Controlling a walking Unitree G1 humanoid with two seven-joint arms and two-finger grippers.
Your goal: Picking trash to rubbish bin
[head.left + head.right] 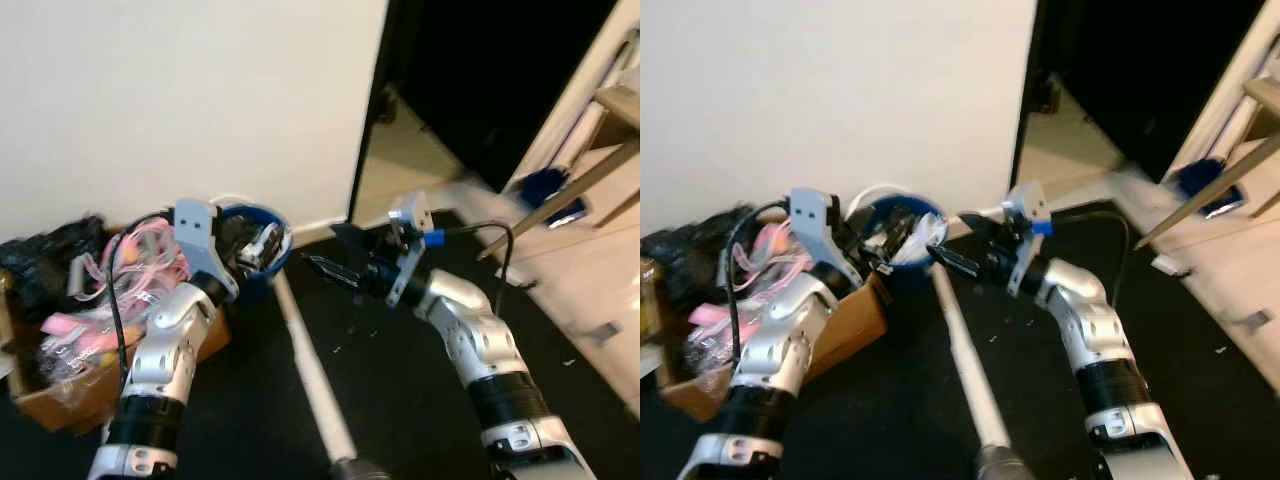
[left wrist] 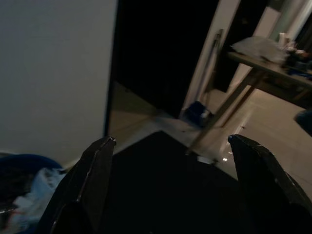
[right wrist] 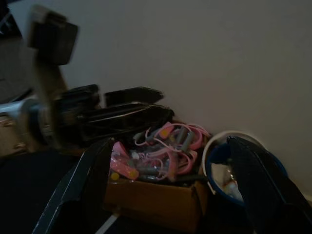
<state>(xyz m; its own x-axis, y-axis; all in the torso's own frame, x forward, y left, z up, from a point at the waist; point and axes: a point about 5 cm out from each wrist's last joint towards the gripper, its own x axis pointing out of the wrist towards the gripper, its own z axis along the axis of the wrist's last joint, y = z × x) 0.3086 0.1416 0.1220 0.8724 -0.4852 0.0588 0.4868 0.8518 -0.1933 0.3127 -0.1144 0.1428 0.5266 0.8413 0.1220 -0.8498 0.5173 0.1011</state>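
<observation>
While no label or writing is legible, the left gripper (image 1: 262, 246) and right gripper (image 1: 335, 272), jaws apart, flank the blue bin (image 1: 902, 232).

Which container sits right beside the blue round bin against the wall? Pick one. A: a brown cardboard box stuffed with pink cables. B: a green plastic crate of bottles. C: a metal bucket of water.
A: the brown cardboard box, heaped with pink cables, sits right next to the blue round bin by the wall.
</observation>
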